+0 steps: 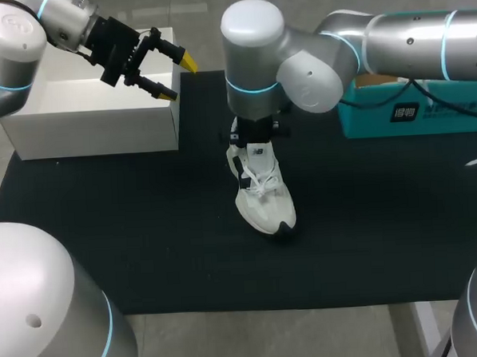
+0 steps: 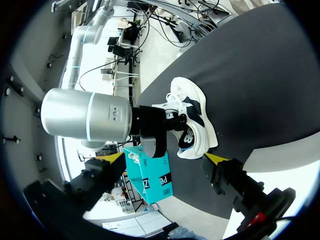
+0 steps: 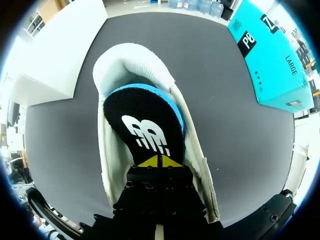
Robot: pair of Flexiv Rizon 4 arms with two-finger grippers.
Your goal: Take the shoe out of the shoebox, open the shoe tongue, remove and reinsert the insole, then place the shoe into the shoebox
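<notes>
Black table mat (image 1: 145, 231): carries all items listed.

White lace-up sneaker (image 1: 262, 195): on the mat near its middle, toe toward the robot, heel away.

White open-topped cardboard shoebox (image 1: 91, 114): at the mat's far left corner, well apart from the sneaker.

Teal cardboard box (image 1: 411, 113): at the far right, opposite the shoebox.

Black foam insole (image 3: 145, 130): inside the sneaker's opening.

Left gripper (image 1: 165, 74): above the shoebox's right end, fingers apart.

Right gripper (image 3: 160, 161): directly over the sneaker's opening, tips together against the insole.
</notes>
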